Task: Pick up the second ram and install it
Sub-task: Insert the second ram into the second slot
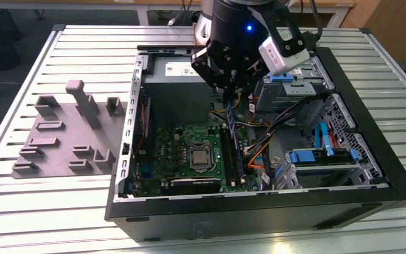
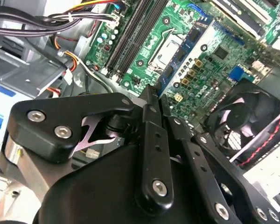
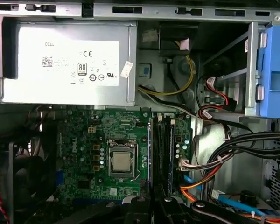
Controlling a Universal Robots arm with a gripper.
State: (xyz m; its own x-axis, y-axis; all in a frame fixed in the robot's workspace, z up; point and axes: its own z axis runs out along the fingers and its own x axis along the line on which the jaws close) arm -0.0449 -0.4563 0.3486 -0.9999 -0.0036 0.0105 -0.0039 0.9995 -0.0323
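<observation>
The second ram (image 1: 229,114) is a thin blue stick that hangs edge-on below my gripper (image 1: 230,94), inside the open computer case (image 1: 259,209). In the second wrist view the ram (image 2: 186,46) runs from the black fingers (image 2: 151,105) towards the green motherboard, its black chips showing. My gripper (image 2: 154,93) is shut on it. In the first wrist view the ram's edge (image 3: 150,154) stands just beside the dark memory slots (image 3: 163,149). In the exterior view it hovers over the far end of those slots (image 1: 232,153), apart from them.
A grey holder tray (image 1: 62,137) lies on the slatted table on the exterior view's left. Inside the case are the power supply (image 3: 70,60), the processor socket (image 3: 121,161), a fan (image 2: 252,126), cable bundles (image 1: 280,124) and blue drive brackets (image 1: 323,156).
</observation>
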